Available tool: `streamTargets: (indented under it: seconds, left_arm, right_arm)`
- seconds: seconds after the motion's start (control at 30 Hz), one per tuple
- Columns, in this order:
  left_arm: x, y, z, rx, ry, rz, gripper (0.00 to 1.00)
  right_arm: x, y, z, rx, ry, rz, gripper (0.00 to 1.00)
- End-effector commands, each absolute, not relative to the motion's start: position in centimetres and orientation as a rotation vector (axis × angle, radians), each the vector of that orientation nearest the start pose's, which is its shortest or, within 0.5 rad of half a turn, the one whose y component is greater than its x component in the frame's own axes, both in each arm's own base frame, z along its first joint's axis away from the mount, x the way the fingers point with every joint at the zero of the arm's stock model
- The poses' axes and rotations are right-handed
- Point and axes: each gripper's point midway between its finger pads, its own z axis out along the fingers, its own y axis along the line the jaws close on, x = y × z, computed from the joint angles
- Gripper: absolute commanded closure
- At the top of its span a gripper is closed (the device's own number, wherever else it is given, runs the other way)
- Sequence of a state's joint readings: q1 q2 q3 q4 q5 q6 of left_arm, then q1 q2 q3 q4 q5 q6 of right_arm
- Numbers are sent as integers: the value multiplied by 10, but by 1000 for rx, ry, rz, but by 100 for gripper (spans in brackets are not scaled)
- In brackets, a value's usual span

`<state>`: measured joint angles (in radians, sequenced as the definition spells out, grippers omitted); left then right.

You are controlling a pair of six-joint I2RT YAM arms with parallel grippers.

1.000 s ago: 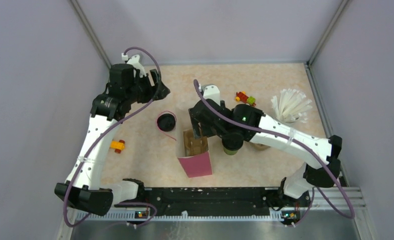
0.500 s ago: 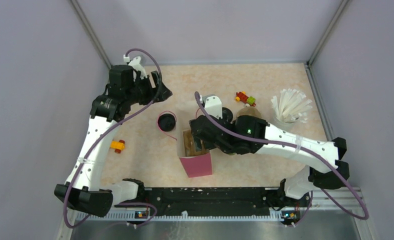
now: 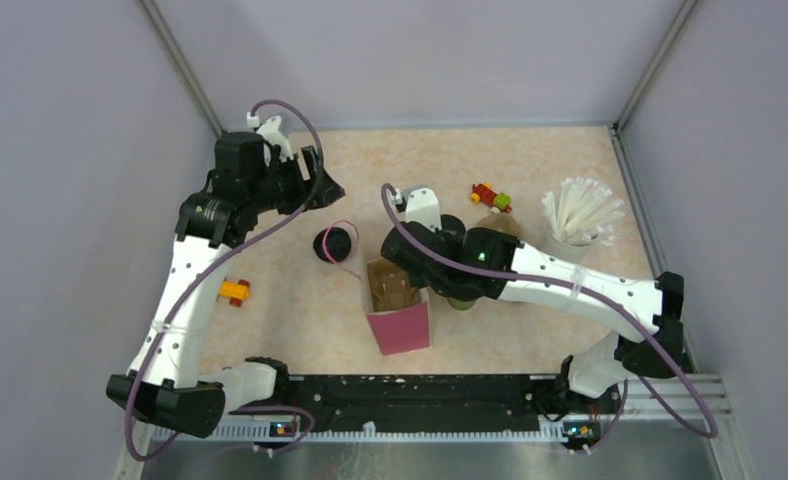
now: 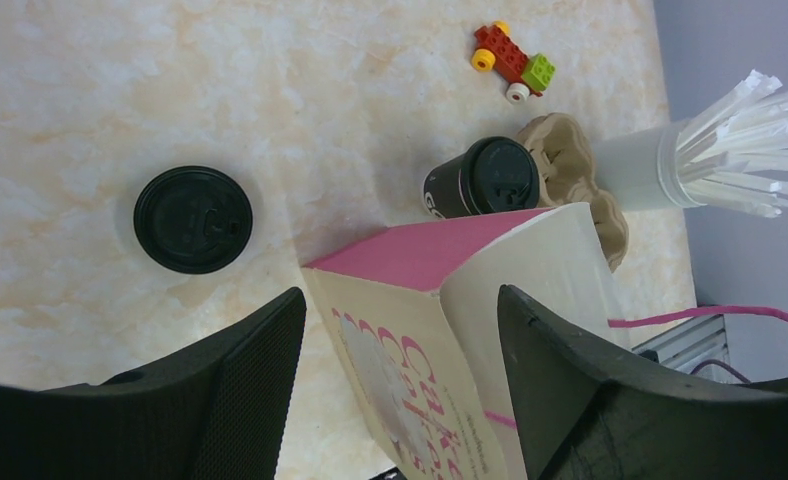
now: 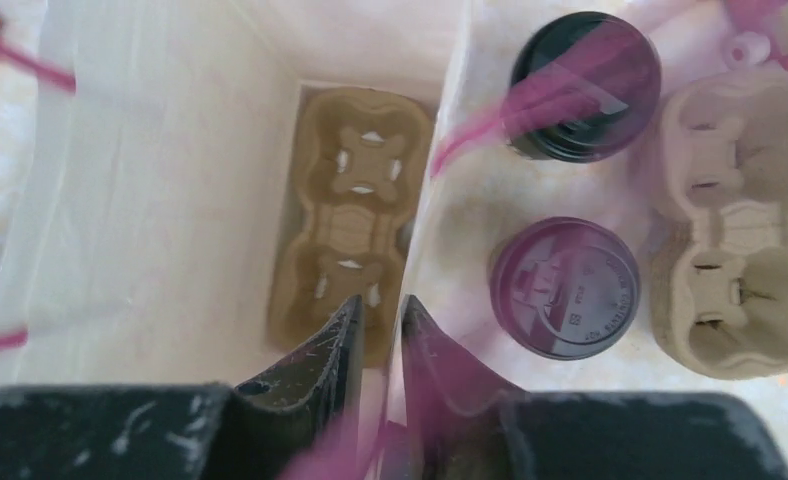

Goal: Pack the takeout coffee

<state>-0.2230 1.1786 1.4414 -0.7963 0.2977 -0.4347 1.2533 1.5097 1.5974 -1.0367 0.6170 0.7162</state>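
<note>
- Right end effector (image 5: 380, 305) clamped on the paper bag (image 5: 170, 200) wall; pulp carrier (image 5: 355, 220) inside, spare carrier (image 5: 730, 200) outside.
- Nearer coffee cup (image 5: 565, 288) and farther coffee cup (image 5: 585, 85) stand just beyond that wall.
- Left end effector (image 4: 400, 298): fingers apart, empty.

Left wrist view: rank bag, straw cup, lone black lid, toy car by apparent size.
1. bag, nearest the camera
2. straw cup, straws included
3. lone black lid
4. toy car

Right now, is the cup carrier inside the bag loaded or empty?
Empty. Right wrist view: both wells of the carrier in the bag are bare; two lidded cups stand outside its wall.
</note>
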Motion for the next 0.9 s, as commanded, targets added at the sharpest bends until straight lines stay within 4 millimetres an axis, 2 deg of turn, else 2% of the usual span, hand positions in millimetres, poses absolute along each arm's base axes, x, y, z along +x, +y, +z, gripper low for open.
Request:
streamTargets:
  seconds: [0.0, 0.03, 0.17, 0.3, 0.4, 0.53, 0.6, 0.77, 0.83, 0.87]
  left_arm:
    - [288, -125, 349, 11, 2167, -614, 25]
    - [282, -122, 355, 33, 2173, -597, 25]
    - [261, -111, 355, 58, 2232, -535, 24]
    - [242, -110, 359, 80, 2206, -554, 23]
    - [234, -111, 356, 90, 2210, -571, 22]
    - [229, -115, 352, 114, 2230, -600, 23]
    - [228, -115, 351, 151, 2226, -596, 23]
    - [229, -108, 330, 166, 2267, -534, 22]
    - [232, -106, 321, 100, 2294, -525, 24]
    - [235, -101, 319, 17, 2315, -498, 28]
  right_arm:
    - [187, 339, 282, -507, 2150, 403, 85]
    - [188, 339, 283, -533, 2138, 405, 89]
    - [196, 347, 296, -661, 2032, 445, 99]
    - [202, 361, 317, -814, 1870, 557, 99]
    - [218, 361, 326, -852, 1807, 586, 97]
    - [222, 366, 320, -1010, 1743, 580, 97]
    - [226, 366, 316, -1035, 1734, 550, 97]
    - [235, 369, 311, -1102, 1649, 524, 99]
    - [238, 372, 308, -1146, 1619, 526, 99]
    - [237, 374, 307, -1175, 1598, 538, 99]
